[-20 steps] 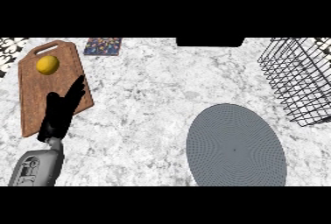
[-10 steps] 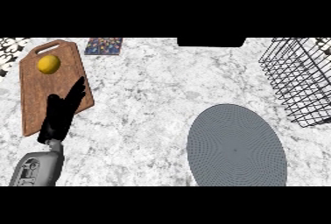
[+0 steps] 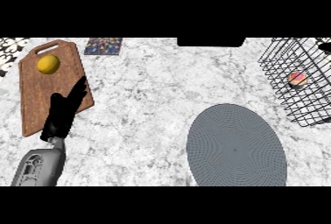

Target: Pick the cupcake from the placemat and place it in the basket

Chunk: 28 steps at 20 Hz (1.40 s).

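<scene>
The cupcake (image 3: 297, 78), small with pink and yellow on top, lies inside the black wire basket (image 3: 284, 94) at the right edge of the counter. The grey oval placemat (image 3: 236, 146) at the lower right has nothing on it. My left hand (image 3: 63, 114) shows at the left with straight fingers pointing up over the edge of the wooden cutting board (image 3: 39, 98); it holds nothing. A small black piece, seemingly of my right hand (image 3: 324, 45), pokes in at the right edge above the basket's far corner; the rest of it is out of view.
A yellow lemon (image 3: 48, 64) sits on the cutting board near its handle. A colourful flat item (image 3: 103, 45) lies at the back of the counter. A dark object (image 3: 211, 41) sits at the back edge. The marble counter (image 3: 149, 109) stretches between board and placemat.
The cupcake now shows inside the basket, where none was seen before. A black piece has appeared at the right edge. My left hand has stayed still.
</scene>
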Each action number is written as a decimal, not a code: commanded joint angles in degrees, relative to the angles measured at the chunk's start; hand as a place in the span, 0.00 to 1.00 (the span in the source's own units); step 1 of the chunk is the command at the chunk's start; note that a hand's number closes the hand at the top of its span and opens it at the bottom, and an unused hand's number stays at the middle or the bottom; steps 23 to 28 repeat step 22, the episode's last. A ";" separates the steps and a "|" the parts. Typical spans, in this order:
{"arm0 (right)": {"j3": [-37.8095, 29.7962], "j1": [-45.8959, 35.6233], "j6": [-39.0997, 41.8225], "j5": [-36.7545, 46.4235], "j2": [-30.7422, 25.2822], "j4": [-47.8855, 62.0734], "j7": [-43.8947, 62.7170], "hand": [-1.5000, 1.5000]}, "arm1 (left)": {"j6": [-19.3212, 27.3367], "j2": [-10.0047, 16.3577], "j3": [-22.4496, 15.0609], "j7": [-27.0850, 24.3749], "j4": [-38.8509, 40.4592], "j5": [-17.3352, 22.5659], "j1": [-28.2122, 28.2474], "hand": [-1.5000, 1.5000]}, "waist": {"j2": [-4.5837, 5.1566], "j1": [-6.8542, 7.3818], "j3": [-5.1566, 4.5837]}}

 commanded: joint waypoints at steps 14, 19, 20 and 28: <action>-17.05 2.93 -11.91 -12.20 -11.10 5.07 -3.84 0.00 | -0.78 -0.33 -0.12 -0.07 -3.24 0.77 3.31 0.50 | -0.17 -0.22 0.02; -21.82 8.81 -6.88 -16.25 -19.60 8.64 -7.89 0.00 | 0.29 0.72 1.01 0.04 -1.23 -0.25 1.48 0.50 | -0.07 -0.69 0.04; -21.80 10.81 -5.94 -16.78 -19.46 9.64 -9.52 0.00 | -0.26 0.48 1.03 0.64 -1.74 0.51 1.43 0.50 | -0.10 -0.58 0.04; -24.12 13.79 -2.90 -19.77 -20.90 8.01 -10.56 0.00 | 0.43 -0.02 0.40 -0.10 0.52 -0.62 -0.14 0.50 | -0.33 -1.60 0.00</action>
